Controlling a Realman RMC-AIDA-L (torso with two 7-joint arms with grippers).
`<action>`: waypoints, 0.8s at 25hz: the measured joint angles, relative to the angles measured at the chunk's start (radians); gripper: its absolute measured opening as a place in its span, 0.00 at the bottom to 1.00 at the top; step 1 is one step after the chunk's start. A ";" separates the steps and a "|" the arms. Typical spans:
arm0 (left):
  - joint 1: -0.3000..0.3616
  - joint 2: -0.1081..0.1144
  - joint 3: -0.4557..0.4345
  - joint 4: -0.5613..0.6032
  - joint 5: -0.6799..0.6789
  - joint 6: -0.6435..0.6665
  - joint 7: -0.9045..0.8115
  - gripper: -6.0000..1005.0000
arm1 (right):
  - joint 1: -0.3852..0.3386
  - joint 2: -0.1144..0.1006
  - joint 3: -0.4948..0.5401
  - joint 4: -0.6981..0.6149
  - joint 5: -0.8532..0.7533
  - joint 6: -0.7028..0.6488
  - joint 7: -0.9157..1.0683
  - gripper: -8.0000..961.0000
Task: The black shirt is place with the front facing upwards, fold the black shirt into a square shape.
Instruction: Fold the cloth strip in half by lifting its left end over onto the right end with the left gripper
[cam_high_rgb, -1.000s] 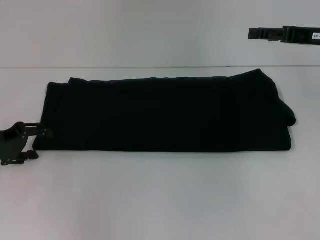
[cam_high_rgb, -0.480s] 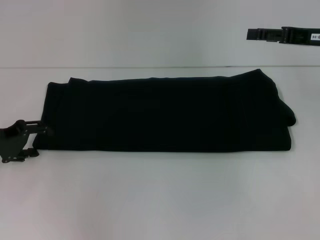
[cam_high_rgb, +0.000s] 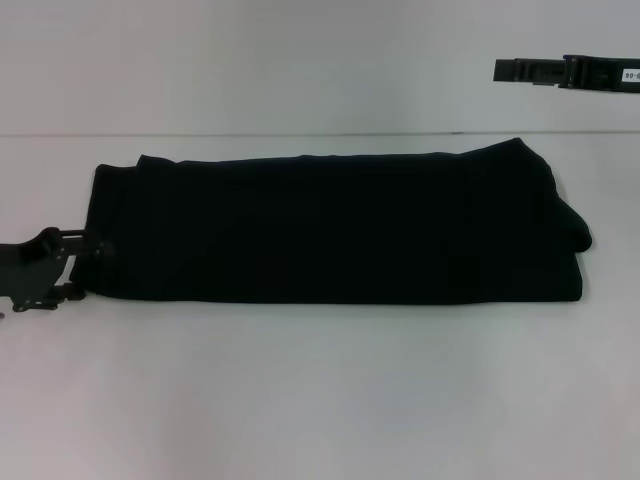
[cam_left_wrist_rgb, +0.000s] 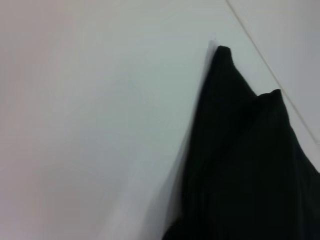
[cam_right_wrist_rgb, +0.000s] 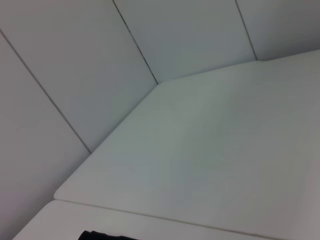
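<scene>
Shirt (cam_high_rgb: 335, 225): lying mid-table (cam_high_rgb: 320, 400) as a long folded band; soft, limp, light. Left gripper (cam_high_rgb: 88, 268) touching its left end, open; best taking that end's corners. Right gripper (cam_high_rgb: 520, 69) hanging well beyond, state unclear.

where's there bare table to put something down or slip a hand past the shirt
The widest bare patch is the white table between the black shirt and the near edge. A narrower strip runs behind the shirt, up to the back wall. It is tight at the shirt's left end, where the left gripper meets the fabric. The right gripper hangs raised at far right.
</scene>
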 joint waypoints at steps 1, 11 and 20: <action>-0.001 0.000 0.000 0.000 -0.002 0.000 0.001 0.79 | 0.000 0.000 0.000 0.000 0.000 0.000 0.000 0.95; -0.020 0.001 0.000 0.001 0.002 -0.008 0.017 0.80 | -0.001 0.000 0.000 0.000 0.001 0.000 0.000 0.95; -0.015 0.001 0.000 0.000 0.011 -0.007 0.018 0.79 | -0.003 0.000 0.000 0.000 0.002 0.002 0.000 0.95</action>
